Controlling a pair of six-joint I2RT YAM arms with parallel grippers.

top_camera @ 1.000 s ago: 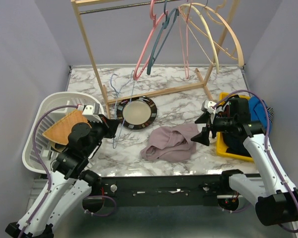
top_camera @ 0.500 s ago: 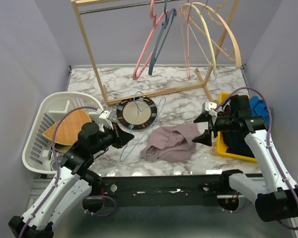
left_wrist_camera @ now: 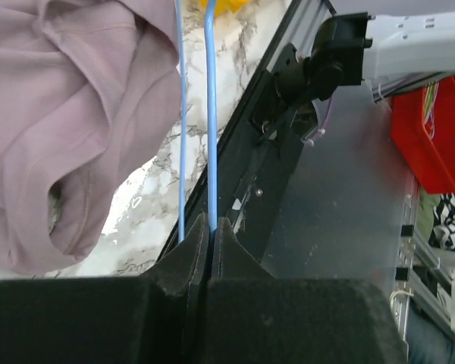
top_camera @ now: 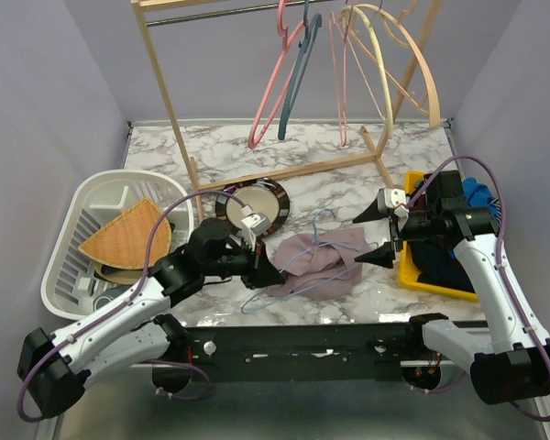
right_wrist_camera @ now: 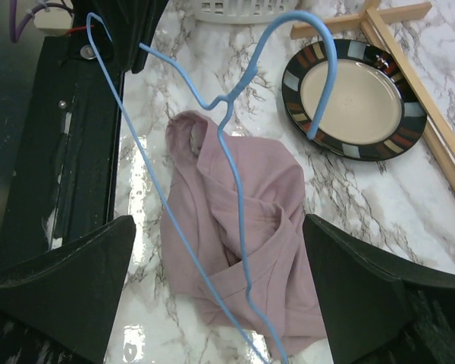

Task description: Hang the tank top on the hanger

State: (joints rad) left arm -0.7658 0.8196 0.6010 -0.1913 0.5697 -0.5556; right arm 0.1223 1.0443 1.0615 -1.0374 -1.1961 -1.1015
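The mauve tank top (top_camera: 313, 263) lies crumpled on the marble table, front centre. My left gripper (top_camera: 261, 273) is shut on the thin light-blue hanger (top_camera: 317, 240) and holds it across the tank top, with the hook pointing toward the plate. In the left wrist view the hanger's wire (left_wrist_camera: 211, 114) runs out from between the shut jaws of my left gripper (left_wrist_camera: 211, 227), beside the tank top (left_wrist_camera: 76, 114). My right gripper (top_camera: 378, 235) is open and empty, just right of the tank top. In the right wrist view my right gripper (right_wrist_camera: 220, 292) straddles the tank top (right_wrist_camera: 250, 189) and the hanger (right_wrist_camera: 235, 171).
A dark-rimmed plate (top_camera: 253, 203) sits behind the tank top, and also shows in the right wrist view (right_wrist_camera: 354, 97). A white basket (top_camera: 73, 206) stands at the left. A wooden rack (top_camera: 284, 170) at the back carries a pink hanger (top_camera: 273, 103) and a teal hanger (top_camera: 296, 78). A yellow bin (top_camera: 412, 271) of dark clothes is at the right.
My left arm has swung right from beside the basket, carrying the light-blue hanger over the tank top. My right gripper has barely moved.
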